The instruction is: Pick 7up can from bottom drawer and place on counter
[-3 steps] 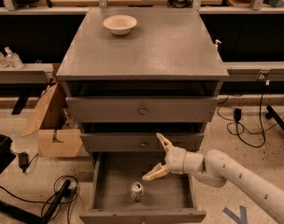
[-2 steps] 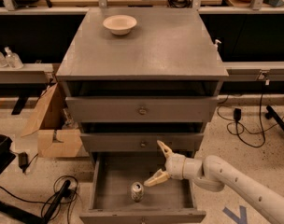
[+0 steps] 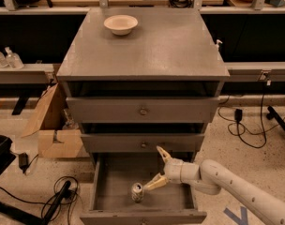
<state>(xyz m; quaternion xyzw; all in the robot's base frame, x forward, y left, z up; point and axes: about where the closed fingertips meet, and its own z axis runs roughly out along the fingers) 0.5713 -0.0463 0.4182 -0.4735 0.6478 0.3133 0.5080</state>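
Sinking lower, the hand is nearing the 7up can at its seven o'clock in the bottom drawer, gaping wide, holding nothing.

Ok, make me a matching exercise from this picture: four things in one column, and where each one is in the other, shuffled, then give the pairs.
Things:
1. 7up can
2. bowl
3. gripper
4. cardboard box

Places:
A. on the floor, at the picture's left
B. standing upright in the open bottom drawer
C. on the counter, back left part
D. open, low over the drawer, just right of the 7up can

Pairs: 1-B, 2-C, 3-D, 4-A
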